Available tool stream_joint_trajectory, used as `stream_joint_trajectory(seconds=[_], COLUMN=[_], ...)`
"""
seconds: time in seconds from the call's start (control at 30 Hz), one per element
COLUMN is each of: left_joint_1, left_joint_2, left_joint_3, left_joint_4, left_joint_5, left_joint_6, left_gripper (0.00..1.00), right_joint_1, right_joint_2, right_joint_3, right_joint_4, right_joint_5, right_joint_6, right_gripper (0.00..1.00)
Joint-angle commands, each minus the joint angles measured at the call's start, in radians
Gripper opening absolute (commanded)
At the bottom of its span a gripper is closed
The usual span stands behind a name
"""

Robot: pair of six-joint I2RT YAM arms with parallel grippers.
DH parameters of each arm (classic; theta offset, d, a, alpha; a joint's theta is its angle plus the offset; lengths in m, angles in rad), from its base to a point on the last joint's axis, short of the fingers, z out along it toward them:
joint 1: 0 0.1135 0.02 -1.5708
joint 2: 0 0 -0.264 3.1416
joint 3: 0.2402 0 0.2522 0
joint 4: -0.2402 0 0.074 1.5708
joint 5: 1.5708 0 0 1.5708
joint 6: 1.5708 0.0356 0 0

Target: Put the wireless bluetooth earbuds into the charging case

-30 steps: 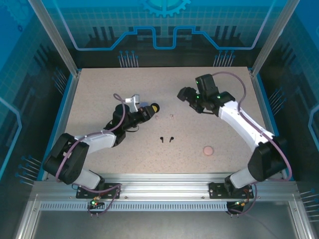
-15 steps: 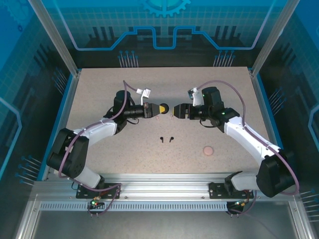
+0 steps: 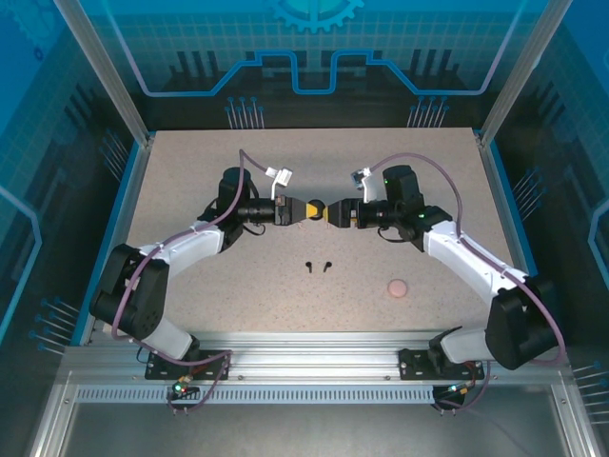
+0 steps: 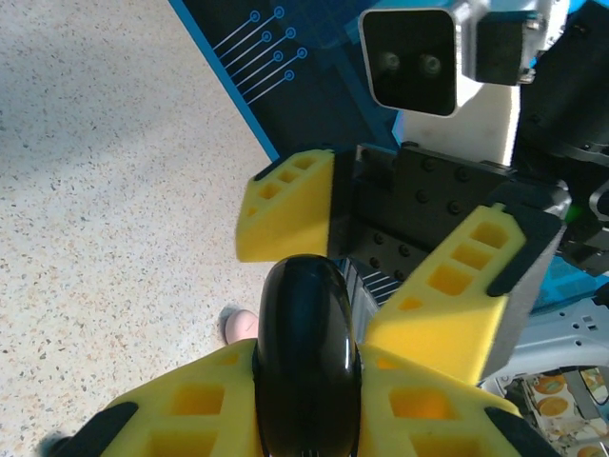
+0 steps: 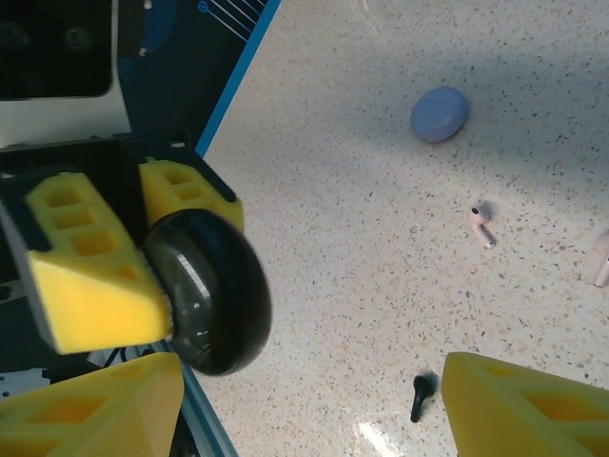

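Speckled beige tabletop inside a blue-lit enclosure with aluminium posts. Finds both arms reaching inward and meeting nose to nose above mid-table.

Records left gripper pinching a black round case edge-on between its yellow pads, jaws pressed against the two flat faces. Confirms from the left wrist view that the case stands upright out of the grip, with its lid shut.

Records right gripper directly facing it, jaws spread wide and gripping nothing. Sees from the left wrist view one right pad on either side of the case's far rim. Cannot tell whether either pad touches it. Notes from the right wrist view that the case hangs just ahead of one pad, above the tabletop and clear of it.

Locates two black earbuds lying loose on the tabletop, side by side but apart, nearer the arm bases than the grippers. Locates one pale pink earbud lying flat on the tabletop in the right wrist view, with a second one cut off at that view's right edge. Places a lavender round case, lid shut, beyond the pink earbud and well apart from it. Places a pink round case, lid shut, on the right arm's side, well apart from the black earbuds.

Rates every earbud in sight as loose on the tabletop and outside the cases.
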Motion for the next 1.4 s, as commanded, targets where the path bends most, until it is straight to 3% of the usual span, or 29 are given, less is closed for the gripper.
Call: stream_joint_trajectory(seconds=[0.0,0.63,1.13,1.37], left_joint_1=[0.009,0.009,0.010,0.010], left_joint_2=[0.012,-0.026,-0.017,-0.003], left_joint_3=[0.031,0.035,0.018,0.022], left_joint_4=[-0.005,-0.029,-0.011,0.009], left_joint_5=[0.040,0.061,0.050,0.050], left_joint_6=[0.022,0.039,0.043,0.030], left_gripper=[0.00,0.00,0.00,0.00], right_joint_1=[0.006,-0.033,-0.051,-0.019], right_joint_2=[0.033,0.085,-0.055,-0.071], right_joint_3=[0.042,0.005,-0.054,0.001], right_joint_4=[0.020,0.029,-0.054,-0.079], right_joint_5=[-0.009,0.028,0.049,0.047], right_joint_6=[0.005,0.038,0.014,0.015], right_gripper=[0.72,0.64,0.63,0.60])
